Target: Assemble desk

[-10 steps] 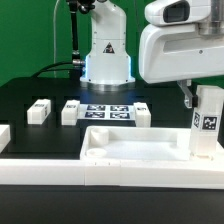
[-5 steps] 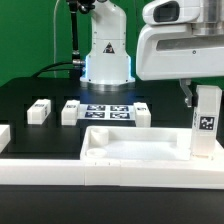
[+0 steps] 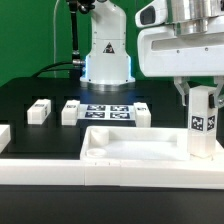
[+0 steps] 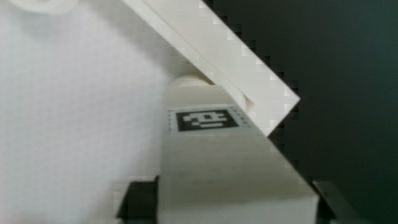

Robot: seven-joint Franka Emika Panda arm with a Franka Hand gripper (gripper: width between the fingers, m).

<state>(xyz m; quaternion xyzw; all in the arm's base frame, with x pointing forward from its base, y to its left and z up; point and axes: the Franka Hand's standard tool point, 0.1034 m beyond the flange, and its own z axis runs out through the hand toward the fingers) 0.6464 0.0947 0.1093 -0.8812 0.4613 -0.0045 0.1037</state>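
Observation:
The desk panel (image 3: 135, 147), a large white rimmed tray shape, lies at the front of the black table. My gripper (image 3: 201, 97) is shut on a white leg block (image 3: 203, 122) with a square tag. It holds the block upright in the panel's corner on the exterior view's right. In the wrist view the tagged leg (image 4: 217, 160) sits between my dark fingers (image 4: 139, 200), over the panel's inner face (image 4: 71, 110) and beside its rim (image 4: 228, 60). I cannot tell whether the leg's lower end touches the panel. Three more legs (image 3: 38, 110), (image 3: 70, 110), (image 3: 142, 112) lie behind the panel.
The marker board (image 3: 107, 111) lies between the loose legs, before the robot base (image 3: 107, 55). A long white border rail (image 3: 100, 172) runs along the front edge, with another white piece (image 3: 4, 135) at the exterior view's left.
The hand has turned about its upright axis and shifted slightly toward the exterior view's left. The held leg moved a little left with it and stays upright at the panel's corner.

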